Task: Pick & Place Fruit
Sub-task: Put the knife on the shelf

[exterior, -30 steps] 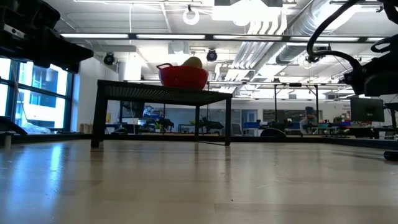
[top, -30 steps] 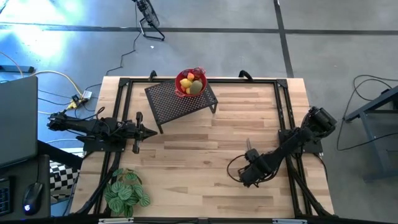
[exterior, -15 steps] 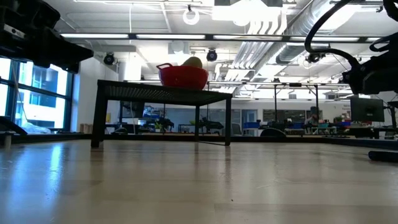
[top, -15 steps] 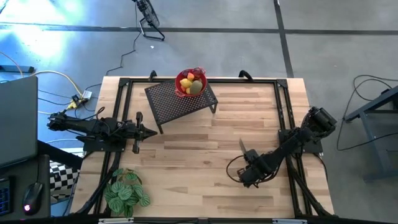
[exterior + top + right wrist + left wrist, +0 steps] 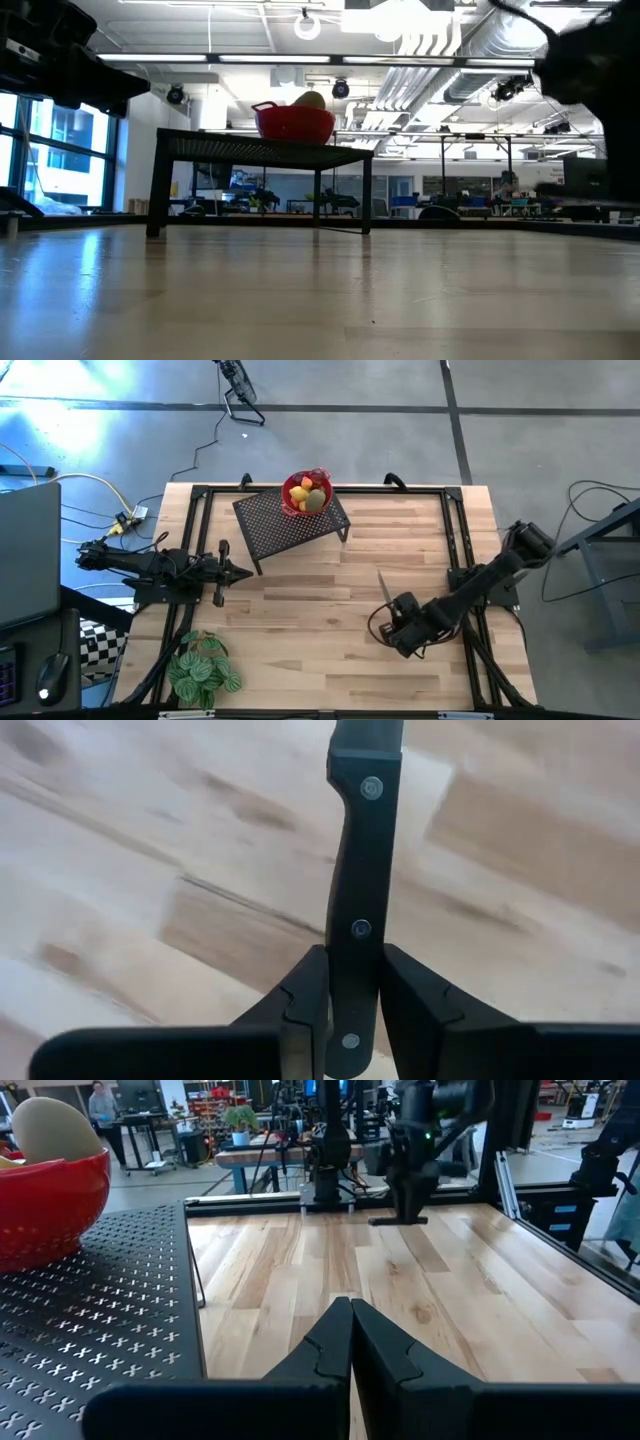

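Several yellow and green fruit [image 5: 307,495] lie in a red bowl [image 5: 288,506]. The bowl stands on a black mesh stand [image 5: 275,525] at the table's far middle. In the left wrist view one pale fruit [image 5: 55,1130] shows above the bowl's rim [image 5: 50,1200]. My right gripper [image 5: 395,610] is over the table's right half, pointing steeply down, shut on a black-handled knife [image 5: 383,585]. My left gripper [image 5: 245,572] waits shut and level at the table's left side, touching nothing. My right gripper pinches the knife's black riveted handle [image 5: 352,990] between its two fingers, near the handle's butt end. The fingers come from above, slanting down, and lie along the handle's two narrow edges. The blade [image 5: 381,580] points on toward the table's far left.
A green leafy plant [image 5: 203,670] stands at the near left corner. Black frame rails [image 5: 455,530] run along the table's edges. Bare wood lies between the stand and my right gripper.
My right gripper has risen with the knife and tipped. The knife's blade has swung a little toward the table's left and far side. The right arm's elbow has shifted toward the right edge. My left arm has kept still.
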